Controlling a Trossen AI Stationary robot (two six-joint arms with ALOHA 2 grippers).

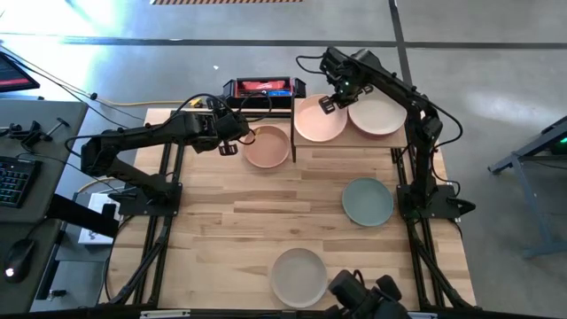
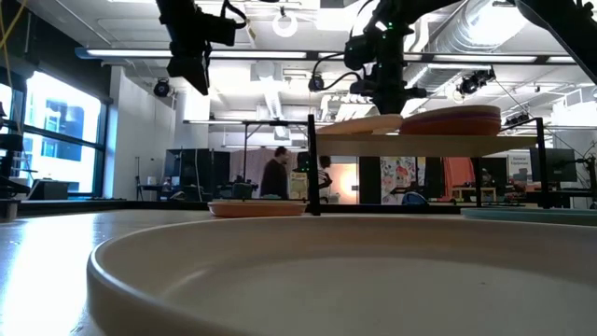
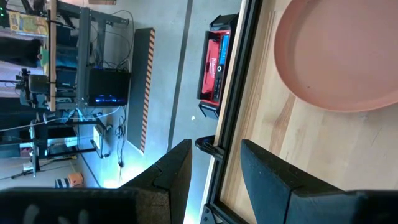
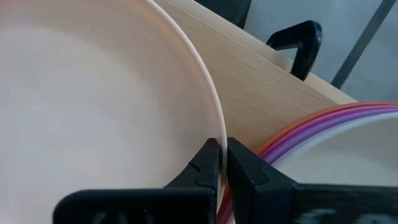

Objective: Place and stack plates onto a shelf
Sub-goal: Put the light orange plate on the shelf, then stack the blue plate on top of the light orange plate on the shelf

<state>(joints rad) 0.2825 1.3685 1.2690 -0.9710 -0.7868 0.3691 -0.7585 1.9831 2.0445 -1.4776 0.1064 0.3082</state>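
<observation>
Right hand (image 4: 222,163) pinches the rim of the cream plate (image 1: 319,120) on the shelf (image 2: 424,145), a plate stack (image 1: 376,116) just beside it; left hand (image 1: 232,135) part open, empty, above the counter (image 1: 266,213) beside the peach plate (image 1: 267,147)

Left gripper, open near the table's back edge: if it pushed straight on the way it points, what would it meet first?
Probably nothing on the table. The left gripper aims past the table's edge toward open floor; the peach plate sits off to one side. Depth is uncertain.

peach plate (image 1: 319,121), sage plate (image 1: 368,201) (matte)
</observation>
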